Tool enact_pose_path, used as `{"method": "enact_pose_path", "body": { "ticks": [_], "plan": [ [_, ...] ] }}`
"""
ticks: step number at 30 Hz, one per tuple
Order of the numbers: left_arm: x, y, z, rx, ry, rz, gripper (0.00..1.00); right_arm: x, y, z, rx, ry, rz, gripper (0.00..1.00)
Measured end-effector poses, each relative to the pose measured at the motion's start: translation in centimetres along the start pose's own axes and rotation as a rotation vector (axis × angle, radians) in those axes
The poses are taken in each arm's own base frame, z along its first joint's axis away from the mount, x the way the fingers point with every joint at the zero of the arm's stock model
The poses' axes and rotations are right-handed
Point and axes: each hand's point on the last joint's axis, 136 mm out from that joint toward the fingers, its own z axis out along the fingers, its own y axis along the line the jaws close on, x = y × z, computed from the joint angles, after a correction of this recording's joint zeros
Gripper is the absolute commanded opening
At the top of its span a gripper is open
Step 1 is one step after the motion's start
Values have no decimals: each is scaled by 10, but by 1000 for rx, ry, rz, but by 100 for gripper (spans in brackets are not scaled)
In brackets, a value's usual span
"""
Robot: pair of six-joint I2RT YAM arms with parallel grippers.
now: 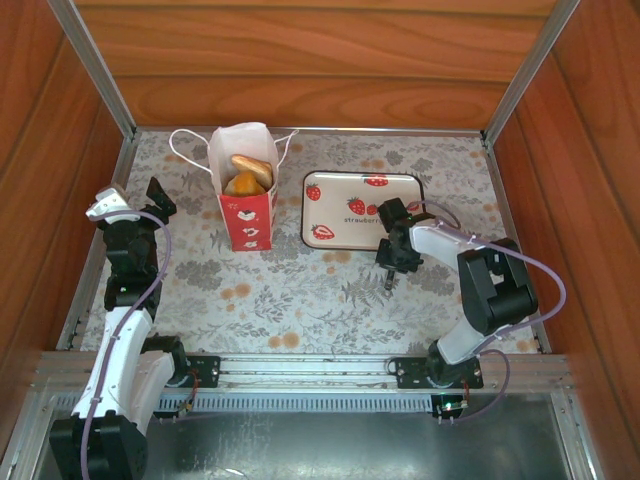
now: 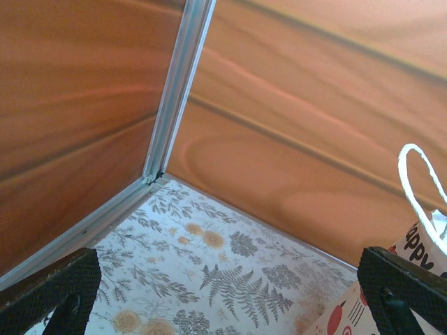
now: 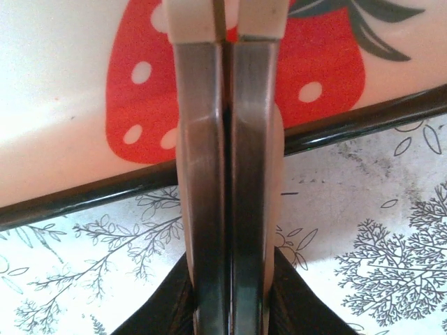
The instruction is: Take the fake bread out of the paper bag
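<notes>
Right gripper (image 3: 225, 28) fingers closed on a slim metal utensil, tips over near rim of strawberry tray (image 1: 338, 218) | left gripper (image 1: 160, 193) fingers spread wide, empty, left of paper bag (image 1: 247, 222), apart from it | bag upright, left of tray, toward back wall | bread (image 1: 247, 175) inside bag, showing at its mouth

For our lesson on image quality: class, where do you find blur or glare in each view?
Top external: sharp, evenly lit. Left wrist: fingers of the left tool slightly soft in the corners. Right wrist: the metal utensil held by the right tool looms blurred; the strawberry tray rim glints.
</notes>
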Motion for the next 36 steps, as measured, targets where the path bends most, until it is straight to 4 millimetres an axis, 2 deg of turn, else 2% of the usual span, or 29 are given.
{"method": "enact_pose_path", "body": {
  "ticks": [4, 8, 16, 17, 20, 24, 26, 36],
  "plan": [
    [0, 2, 0, -11, -2, -1, 100, -3, 10, -16, -60, -33, -23, 3],
    [-5, 2, 0, -21, 4, 1, 100, -13, 30, -44, -185, -90, -44, 0],
    [-50, -21, -10, 34, -35, -44, 100, -38, 81, -91, -447, -204, -119, 2],
    [-54, -25, -12, 47, -36, -52, 100, -40, 83, -94, -459, -214, -124, 4],
    [-63, -38, -13, 84, 13, -80, 100, -43, 87, -98, -474, -230, -130, 0],
    [-73, -62, -2, 123, 126, -98, 100, -43, 89, -100, -484, -234, -131, 0],
    [-68, -70, 5, 135, 185, -100, 100, -43, 90, -102, -493, -235, -133, 0],
    [-2, -121, 23, 185, 509, -18, 98, -40, 91, -133, -561, -283, -141, 2]
  ]
}}
